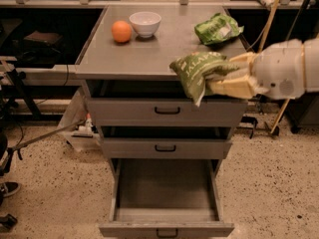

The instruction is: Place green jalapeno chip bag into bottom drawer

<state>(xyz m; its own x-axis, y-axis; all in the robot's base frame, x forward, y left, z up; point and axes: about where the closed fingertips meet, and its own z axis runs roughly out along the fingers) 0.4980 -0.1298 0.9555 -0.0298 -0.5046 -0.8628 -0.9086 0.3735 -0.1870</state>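
Pale yellow plastic fingers (234, 87) are clamped on one end of the green jalapeno chip bag (197, 71). The gripper (225, 78) reaches in from the right and hovers at the front right edge of the table (164, 51), well above its lip. The pinch is on the edge of the bag nearest the wrist, I'd say so the bulk of the crumpled foil hangs free and can drop cleanly once let go.

From the fingers the bag spreads away to the left and sags. Its long axis runs roughly slantwise, from the grip down and outward, and a pale corner points down over the front of the top drawer (167, 111). The printed lettering slants across the face turned toward me.

Straight below the bag come the top drawer and then the middle drawer (165, 147). Both look only slightly ajar. Lower and further forward is the bottom drawer (167, 188), pulled well out, its floor bare and ready for the bag. The bag is held high and is not yet over that opening. To my eye the arm must come down and forward, clear of the upper drawer fronts.

Behind the fingers, on the table, lies a brighter green bag (218, 29). Well to their left and further back sit a white bowl (145, 23) and an orange (121, 31), side by side.
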